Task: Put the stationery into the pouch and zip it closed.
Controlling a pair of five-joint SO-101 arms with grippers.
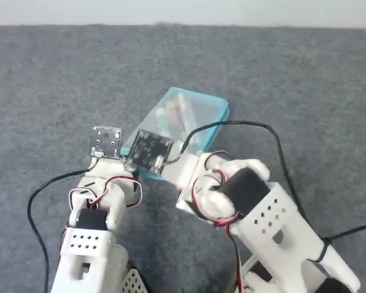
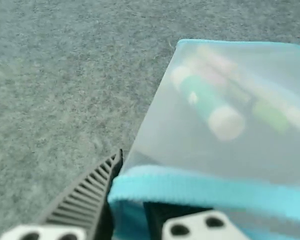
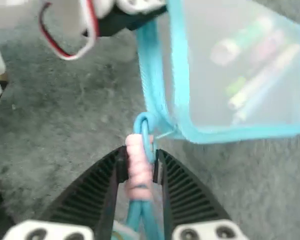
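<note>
The translucent pouch (image 1: pixel 192 113) with blue trim lies on the grey table, with several pens (image 1: pixel 171 113) inside it. In the left wrist view my left gripper (image 2: pixel 132 192) is shut on the pouch's (image 2: pixel 215 140) blue zip edge at one corner, and the pens (image 2: pixel 210 107) show through the wall. At the other end of that edge my right gripper (image 3: pixel 140 162) is shut on the pink zipper pull (image 3: pixel 139 170) with its blue loop. The pouch (image 3: pixel 230 75) and pens (image 3: pixel 245 47) lie beyond it. The left gripper (image 3: pixel 125 15) holds the near left corner.
Grey felt-like cloth (image 1: pixel 305 73) covers the table all around the pouch. A black cable (image 1: pixel 244 125) arches from the right arm over the pouch's near right side. Both arm bodies crowd the near edge of the table.
</note>
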